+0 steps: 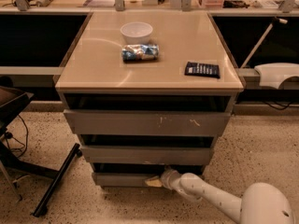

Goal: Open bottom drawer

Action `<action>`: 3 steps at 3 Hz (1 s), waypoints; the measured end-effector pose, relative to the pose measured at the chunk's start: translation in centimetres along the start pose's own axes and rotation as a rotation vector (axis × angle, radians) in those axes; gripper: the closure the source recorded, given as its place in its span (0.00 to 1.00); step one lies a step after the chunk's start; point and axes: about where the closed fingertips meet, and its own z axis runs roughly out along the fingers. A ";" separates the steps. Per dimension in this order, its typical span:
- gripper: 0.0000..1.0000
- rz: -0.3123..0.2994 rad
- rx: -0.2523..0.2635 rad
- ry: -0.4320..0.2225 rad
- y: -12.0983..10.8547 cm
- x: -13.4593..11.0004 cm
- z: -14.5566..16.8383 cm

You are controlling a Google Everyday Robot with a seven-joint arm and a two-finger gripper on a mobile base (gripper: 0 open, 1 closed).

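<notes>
Speckled floor (261, 143), low cabinet (149, 78): gripper (156, 181) is reaching at the bottom drawer (121, 179).
Lowest of three fronts, the drawer is sitting about shut; the gripper is touching its top edge, its hold impossible to tell, so nearly the whole pull seems left.

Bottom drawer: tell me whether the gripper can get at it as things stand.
Probably yes. The gripper is down at the front of the bottom drawer, near its upper edge, and nothing stands between them.
</notes>
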 end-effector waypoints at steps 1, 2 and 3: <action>0.42 0.000 0.000 0.000 0.0 0.0 0.0; 0.65 0.000 0.000 0.000 0.0 0.0 0.0; 0.89 0.000 0.000 0.000 0.0 -0.4 -0.3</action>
